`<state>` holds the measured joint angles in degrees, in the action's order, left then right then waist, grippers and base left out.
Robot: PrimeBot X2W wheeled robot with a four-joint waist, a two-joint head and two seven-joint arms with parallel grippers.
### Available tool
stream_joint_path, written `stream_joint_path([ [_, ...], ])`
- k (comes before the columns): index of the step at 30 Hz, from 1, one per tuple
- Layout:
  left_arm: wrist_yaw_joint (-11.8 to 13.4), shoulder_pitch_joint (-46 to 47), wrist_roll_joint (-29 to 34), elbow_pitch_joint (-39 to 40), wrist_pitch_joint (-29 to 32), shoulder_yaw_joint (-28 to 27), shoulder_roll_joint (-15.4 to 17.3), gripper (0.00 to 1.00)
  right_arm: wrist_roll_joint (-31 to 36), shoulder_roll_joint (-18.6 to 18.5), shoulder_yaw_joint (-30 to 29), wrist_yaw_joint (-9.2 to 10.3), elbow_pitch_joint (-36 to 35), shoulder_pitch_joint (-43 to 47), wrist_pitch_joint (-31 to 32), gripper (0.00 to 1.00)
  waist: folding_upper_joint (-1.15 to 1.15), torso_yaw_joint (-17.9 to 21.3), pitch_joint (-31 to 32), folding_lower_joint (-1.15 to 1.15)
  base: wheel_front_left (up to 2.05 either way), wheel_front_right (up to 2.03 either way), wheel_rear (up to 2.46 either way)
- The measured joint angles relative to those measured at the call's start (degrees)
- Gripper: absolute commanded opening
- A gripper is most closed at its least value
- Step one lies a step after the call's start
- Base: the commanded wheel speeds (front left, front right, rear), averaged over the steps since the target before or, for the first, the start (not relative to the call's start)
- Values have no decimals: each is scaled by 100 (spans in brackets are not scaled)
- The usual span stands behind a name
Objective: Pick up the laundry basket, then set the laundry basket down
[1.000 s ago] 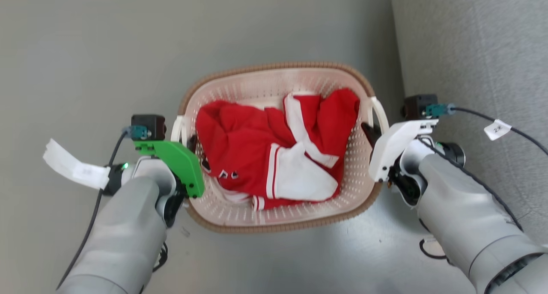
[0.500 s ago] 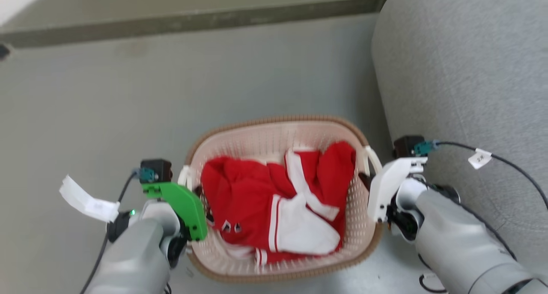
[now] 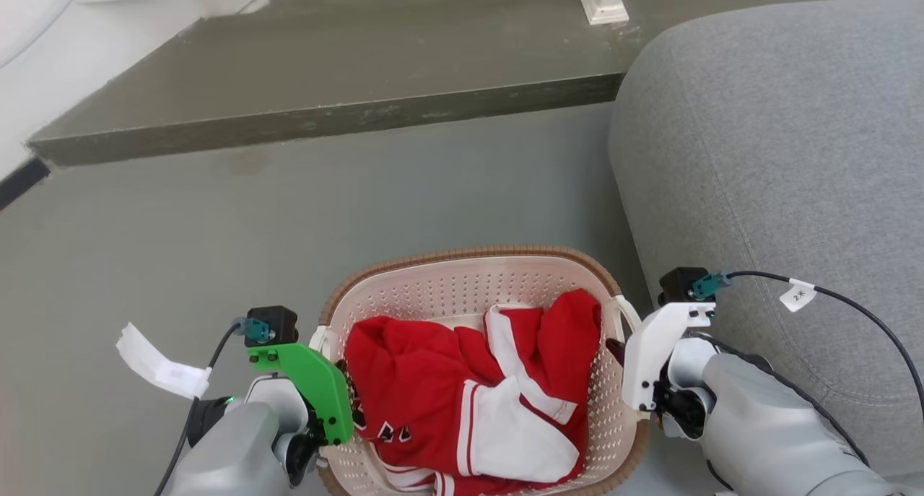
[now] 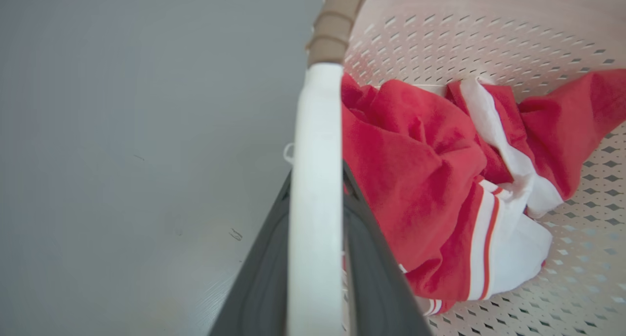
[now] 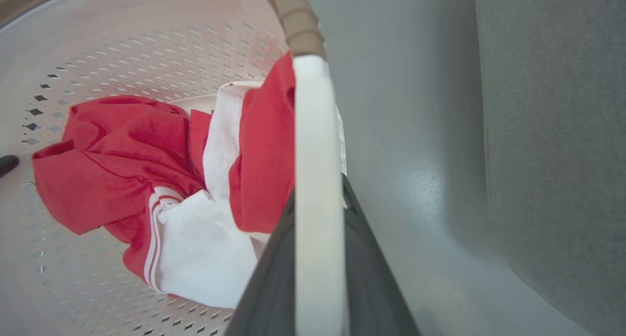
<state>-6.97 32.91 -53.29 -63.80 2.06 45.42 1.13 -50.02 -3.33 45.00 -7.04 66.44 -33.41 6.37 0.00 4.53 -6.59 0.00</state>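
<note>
The left claw (image 4: 317, 175) pinches tight on the left handle (image 4: 315, 121) of the laundry basket (image 3: 462, 255). The right claw (image 5: 318, 189) pinches the right handle (image 5: 313, 125). The basket is between both claws, with red and white clothes (image 3: 469, 402) inside. A grey sofa (image 3: 779, 157) is just beside the right claw.

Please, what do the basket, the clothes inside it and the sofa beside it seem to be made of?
The basket: likely moulded plastic, cream, slightly glossy, with punched holes; its brown rim only imitates weaving. The clothes: soft red-and-white fabric, matte, creased. The sofa: grey woven upholstery, matte, with stitched seams.
</note>
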Motion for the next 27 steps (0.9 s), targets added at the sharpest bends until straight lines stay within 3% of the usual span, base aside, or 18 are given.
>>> stream_joint_path([
  [27,0,-1,-237,-42,141,183,24,0,-207,-32,180,7,-40,6,183,0,0,9,48,0,0,0,0],
])
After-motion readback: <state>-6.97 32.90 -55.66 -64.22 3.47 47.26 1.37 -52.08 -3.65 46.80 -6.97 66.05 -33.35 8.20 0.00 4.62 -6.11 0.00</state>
